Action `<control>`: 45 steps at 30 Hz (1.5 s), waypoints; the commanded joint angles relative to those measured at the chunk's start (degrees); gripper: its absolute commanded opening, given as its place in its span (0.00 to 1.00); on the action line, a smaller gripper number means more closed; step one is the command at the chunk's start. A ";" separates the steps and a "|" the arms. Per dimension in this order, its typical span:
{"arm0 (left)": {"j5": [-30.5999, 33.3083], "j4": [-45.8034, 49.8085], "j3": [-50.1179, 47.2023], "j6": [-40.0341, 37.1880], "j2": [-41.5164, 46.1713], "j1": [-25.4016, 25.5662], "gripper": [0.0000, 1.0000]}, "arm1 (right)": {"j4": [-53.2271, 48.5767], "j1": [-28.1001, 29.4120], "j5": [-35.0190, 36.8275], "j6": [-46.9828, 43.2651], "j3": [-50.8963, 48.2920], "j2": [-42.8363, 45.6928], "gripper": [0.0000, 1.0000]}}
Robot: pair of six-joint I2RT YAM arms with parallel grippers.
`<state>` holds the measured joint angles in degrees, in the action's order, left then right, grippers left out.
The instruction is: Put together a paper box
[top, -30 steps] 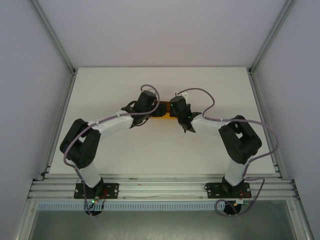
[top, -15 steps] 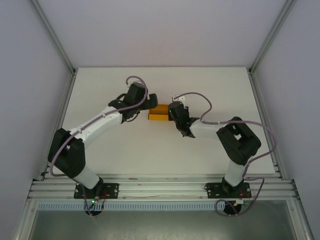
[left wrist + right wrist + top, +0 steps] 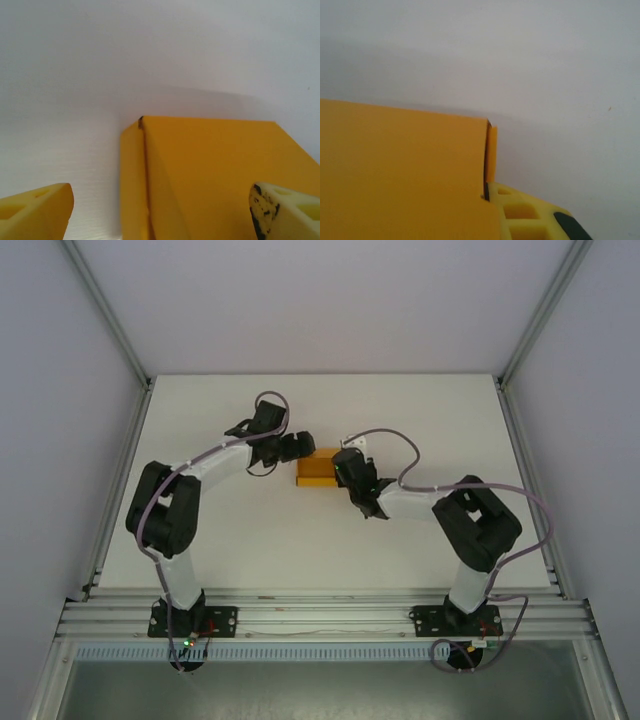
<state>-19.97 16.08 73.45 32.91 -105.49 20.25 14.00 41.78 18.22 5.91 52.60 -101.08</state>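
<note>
1. No text, label, brand, number or sign can be read in any view.

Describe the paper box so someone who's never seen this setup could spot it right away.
On the white table, look toward the far middle, where the left gripper and right gripper face each other. The paper box sits between them, small and rectangular. It is the only orange-yellow thing on the table.
</note>
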 commanded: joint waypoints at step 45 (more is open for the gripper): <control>-20.04 -24.14 -13.50 2.77 -9.82 -6.68 0.39 | -18.34 -16.20 -28.93 12.55 -1.69 15.89 1.00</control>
<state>-37.12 -6.04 63.61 34.39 -112.55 14.98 -4.78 28.01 -3.81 15.64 48.21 -83.15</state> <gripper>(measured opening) 0.401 0.999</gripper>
